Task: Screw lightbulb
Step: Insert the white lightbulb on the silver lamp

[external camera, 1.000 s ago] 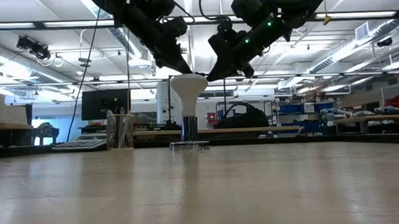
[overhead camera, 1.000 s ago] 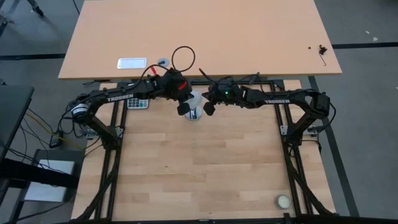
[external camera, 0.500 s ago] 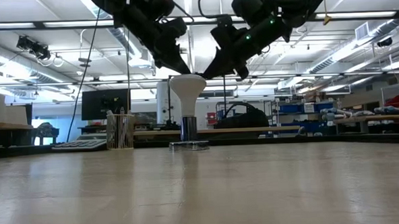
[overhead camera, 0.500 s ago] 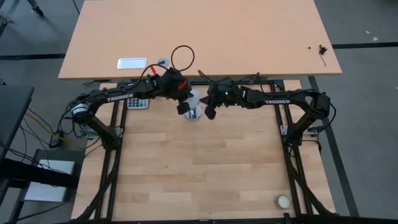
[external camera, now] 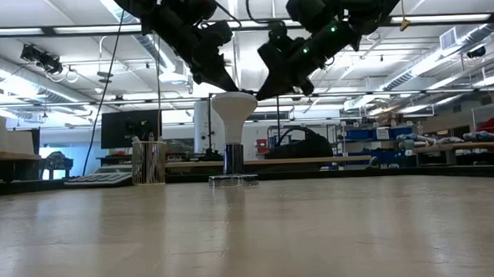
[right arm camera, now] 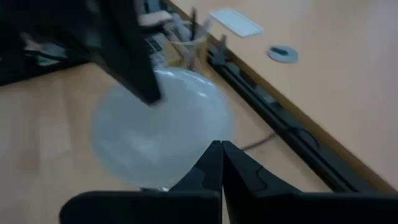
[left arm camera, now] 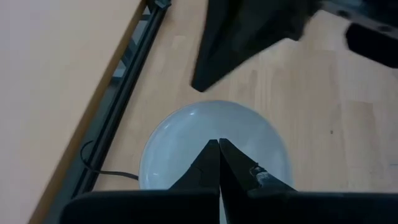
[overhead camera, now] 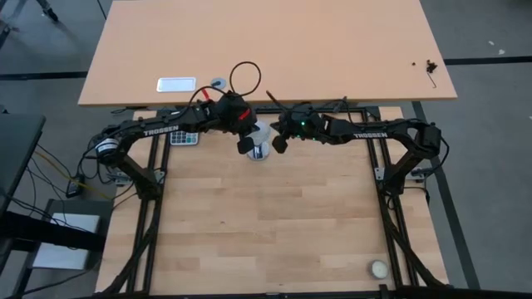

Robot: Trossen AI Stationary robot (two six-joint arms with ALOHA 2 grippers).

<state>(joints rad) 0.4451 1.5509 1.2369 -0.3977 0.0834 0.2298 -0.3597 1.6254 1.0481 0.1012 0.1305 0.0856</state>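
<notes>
I see the lightbulb [external camera: 233,106] standing upright in its socket [external camera: 234,179] at the counter's [overhead camera: 274,224] far edge. My left tool [external camera: 226,83] and right tool [external camera: 266,92] hover beside the globe, both closed on nothing.

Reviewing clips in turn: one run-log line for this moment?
lightbulb: upright in socket | left tool: shut, above bulb | right tool: shut, beside bulb

Both arms reach inward, left gripper [overhead camera: 243,144] and right gripper [overhead camera: 280,143] with jaws closed.
</notes>
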